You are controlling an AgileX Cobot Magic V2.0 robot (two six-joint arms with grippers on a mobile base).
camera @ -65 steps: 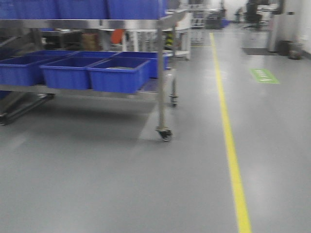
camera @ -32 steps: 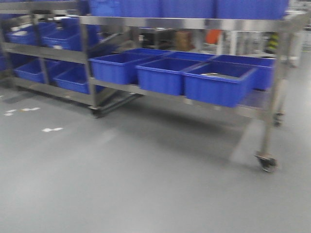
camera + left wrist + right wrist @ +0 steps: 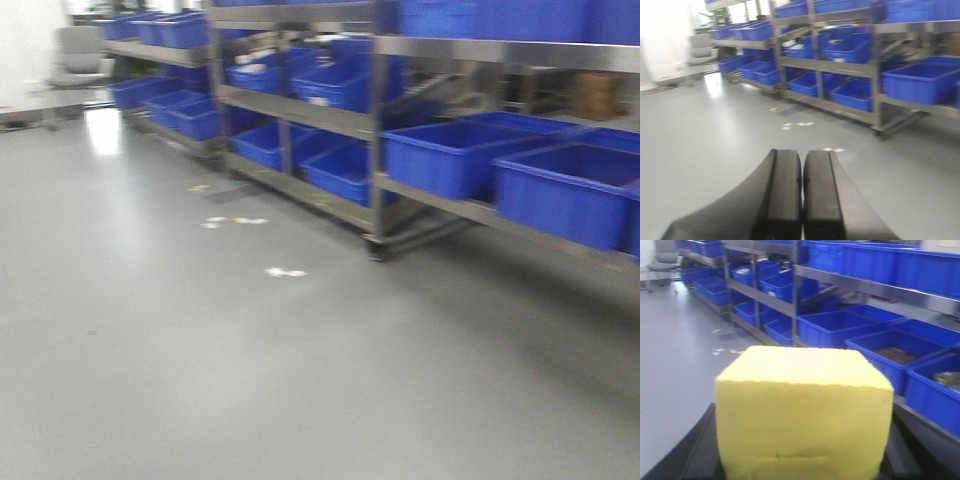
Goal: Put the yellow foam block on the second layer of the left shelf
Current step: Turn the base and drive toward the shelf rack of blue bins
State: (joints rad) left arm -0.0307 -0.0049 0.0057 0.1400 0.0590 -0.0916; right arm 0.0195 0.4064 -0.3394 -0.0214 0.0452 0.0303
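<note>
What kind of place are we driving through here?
Most likely a warehouse or factory stockroom: long rows of steel shelves several layers high, loaded with open blue bins, standing on a bare grey floor with a wide aisle.

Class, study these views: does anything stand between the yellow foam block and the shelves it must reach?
Nothing visible does. Between the bright yellow cube-shaped foam block and the steel shelf racks lies only grey floor with small white scraps. Blue plastic bins crowd the shelf layers.
</note>
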